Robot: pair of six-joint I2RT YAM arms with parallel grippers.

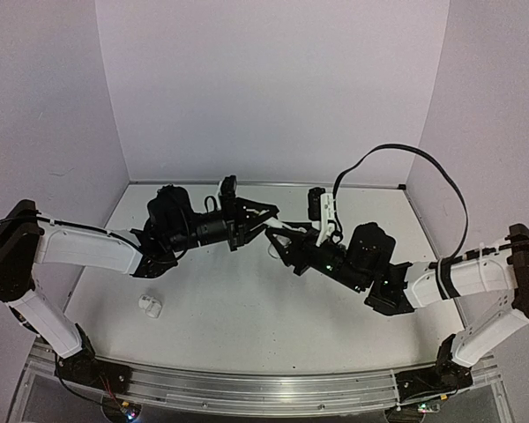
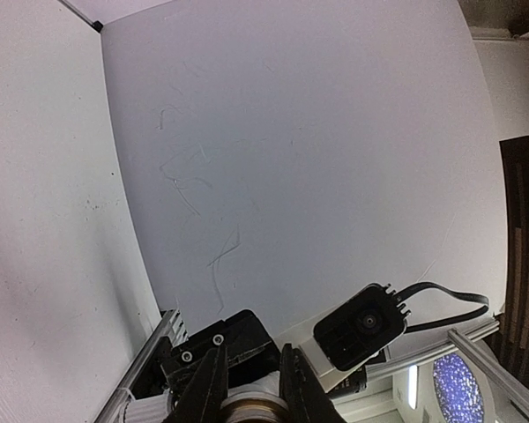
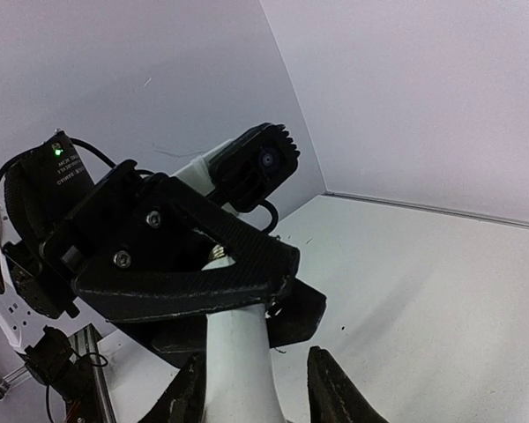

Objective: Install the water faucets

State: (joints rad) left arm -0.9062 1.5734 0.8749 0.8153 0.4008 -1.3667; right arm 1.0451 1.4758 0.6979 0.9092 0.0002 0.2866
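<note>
The two arms meet over the middle of the desk (image 1: 247,308), somewhat nearer its far edge than its near one, and the tap (image 1: 272,243) is up in the air between them, off the surface. The left gripper (image 1: 266,218) reaches in from the left edge and the right gripper (image 1: 279,238) from the right, their tips almost nose to nose.

In the left wrist view the left fingers (image 2: 213,388) are drawn close together, with the brass-coloured threaded end (image 2: 251,410) of the tap pinched between them (only a sliver of it shows at the bottom edge). The right wrist view shows the same from the other side: the black left fingers close over the top of the tap's white body.

That white body runs down between the right fingers (image 3: 328,388). One finger lies against it, while a light gap shows between it and the other, so I cannot tell whether the right gripper is gripping the tap or only straddling it.

The elbow fitting (image 1: 150,305) lies alone on the desk toward the near-left corner, just beside the left arm's forearm and well apart from both grippers.
</note>
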